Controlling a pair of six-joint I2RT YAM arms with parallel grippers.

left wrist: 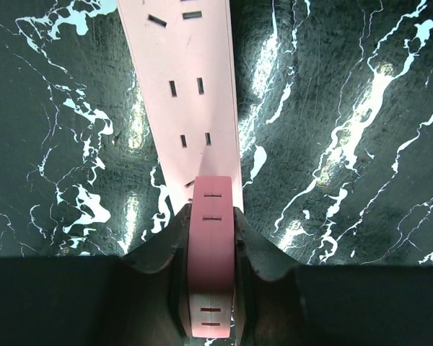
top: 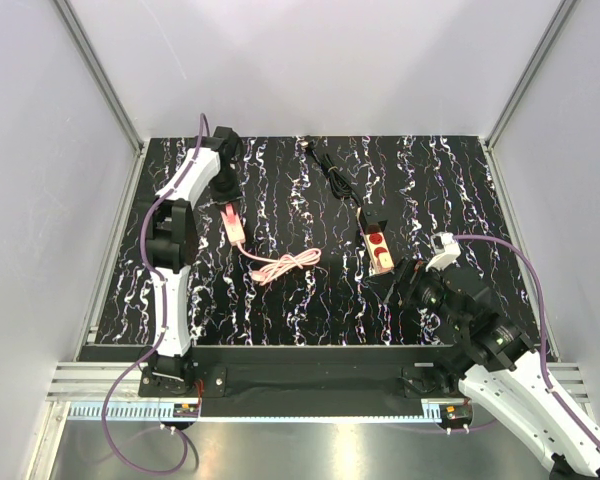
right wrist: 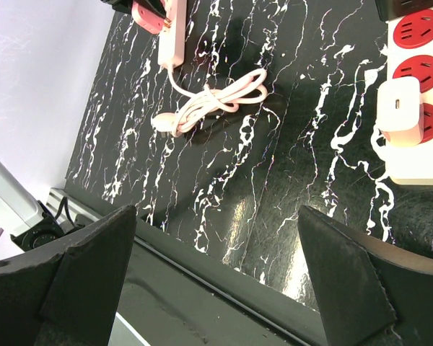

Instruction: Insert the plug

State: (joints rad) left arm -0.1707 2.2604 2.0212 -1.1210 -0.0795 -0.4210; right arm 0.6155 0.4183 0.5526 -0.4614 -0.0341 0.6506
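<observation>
The white strip (top: pixel 378 243), right of the worktop's middle, carries a white charger (right wrist: pixel 399 108) among its red sockets. Toward the far left corner, the left gripper (left wrist: pixel 211 220) is clenched on the pink plug (left wrist: pixel 211 252) — the plug sits over the far end of the pink strip (left wrist: pixel 184 86); whether it is seated I cannot tell. The pink cable (top: pixel 285 266) lies coiled mid-worktop. The right gripper (right wrist: pixel 220 274) hangs released — fingers wide apart — near the white strip.

The long pale-pink plastic power strip (left wrist: pixel 184 72) ran off the left wrist view's top edge; the white red-socketed strip (right wrist: pixel 418 166) was cropped in the right wrist view.
</observation>
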